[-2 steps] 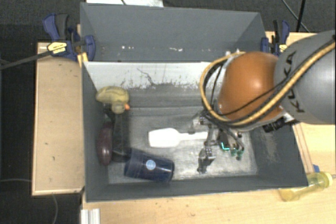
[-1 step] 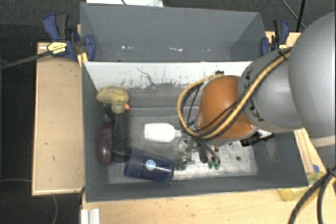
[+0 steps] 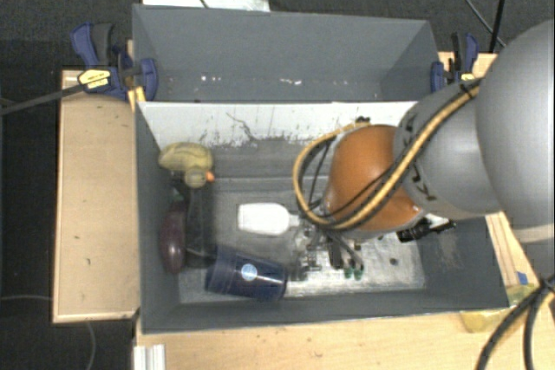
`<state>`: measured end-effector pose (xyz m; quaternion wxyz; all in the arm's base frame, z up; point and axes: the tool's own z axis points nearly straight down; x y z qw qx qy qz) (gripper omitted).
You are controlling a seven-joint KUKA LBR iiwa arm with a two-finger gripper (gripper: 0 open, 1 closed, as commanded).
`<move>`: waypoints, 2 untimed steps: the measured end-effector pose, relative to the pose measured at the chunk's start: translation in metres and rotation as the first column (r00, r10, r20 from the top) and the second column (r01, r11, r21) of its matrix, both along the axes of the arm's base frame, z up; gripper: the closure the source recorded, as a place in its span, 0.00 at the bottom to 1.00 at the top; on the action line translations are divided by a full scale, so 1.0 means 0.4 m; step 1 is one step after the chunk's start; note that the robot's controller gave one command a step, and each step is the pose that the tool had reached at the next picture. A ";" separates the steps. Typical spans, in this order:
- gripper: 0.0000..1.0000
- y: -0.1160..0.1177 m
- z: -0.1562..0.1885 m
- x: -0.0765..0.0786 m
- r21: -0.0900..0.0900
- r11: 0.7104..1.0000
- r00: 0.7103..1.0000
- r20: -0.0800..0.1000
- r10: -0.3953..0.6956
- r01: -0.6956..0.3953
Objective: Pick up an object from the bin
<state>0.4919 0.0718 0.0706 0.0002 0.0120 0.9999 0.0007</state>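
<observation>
1. A grey metal bin (image 3: 277, 56) with tall sloped walls holds a few loose things, most of them in its left half.
2. The grey robot arm (image 3: 494, 143) reaches in from the right. A rounded orange cover (image 3: 368, 178) sits at its wrist, and yellow-and-black cables (image 3: 303, 178) loop around that cover's left side.
3. The pincer (image 3: 328, 260) hangs below the orange cover, low over the bin floor near the middle of the front part. It is dark and crowded by cables, so I cannot tell whether it is apart or together.
4. A white, rounded, soft-edged block (image 3: 263, 219) lies on the floor just left of the pincer. It is the nearest thing to the pincer, and seems to lie close beside it rather than under it.
5. A dark blue cylinder with a pale spot on its side (image 3: 245, 277) lies tipped over against the front wall, below and left of the white block and near the pincer.
6. A black upright piece (image 3: 198, 221) stands further left, with a dark maroon oval thing (image 3: 172, 238) just beside it against the left wall.
7. A pale yellow duck-shaped toy with an orange beak (image 3: 185, 159) sits in the back left corner, well apart from the pincer.
</observation>
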 end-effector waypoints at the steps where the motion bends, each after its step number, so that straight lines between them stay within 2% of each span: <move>1: 1.00 -0.007 0.106 -0.011 -0.002 1.000 1.000 -0.006 0.013 -0.013; 2: 0.00 0.010 0.177 0.010 -0.001 1.000 1.000 0.001 0.018 -0.018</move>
